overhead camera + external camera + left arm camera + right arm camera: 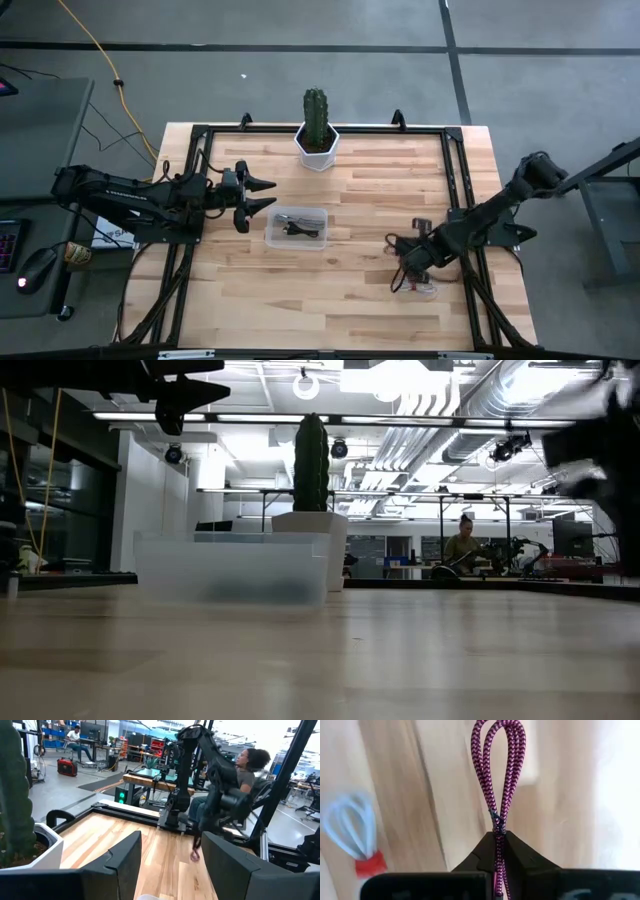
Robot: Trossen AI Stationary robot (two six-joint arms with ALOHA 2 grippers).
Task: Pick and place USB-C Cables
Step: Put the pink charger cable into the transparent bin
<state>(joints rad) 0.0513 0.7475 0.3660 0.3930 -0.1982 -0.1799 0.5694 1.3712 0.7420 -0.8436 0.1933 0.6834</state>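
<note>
My right gripper (404,268) is over the table's right near part, shut on the dark red braided cable bundle (498,770), whose loop reaches out past the fingertips. The whitish bundle (351,822), with its red tie, lies flat on the wood beside it, and is also seen in the high view (428,291). Dark cable bundles (298,229) lie inside the clear container (274,236) at mid-table. My left gripper (272,195) hovers open just left of that container, pointing toward the table's right. My right gripper pinches the dark red bundle between its two fingers at the tied waist (496,827), with the fingers lying along the bundle. In the left wrist view the bundle (195,849) hangs below the gripper, clear of the table.
A cactus in a white pot (317,135) stands at the far edge, behind the container. A black frame rail (452,170) runs along the table's sides. Bare wood lies between the container and my right gripper. A person (245,767) sits beyond the table's right side.
</note>
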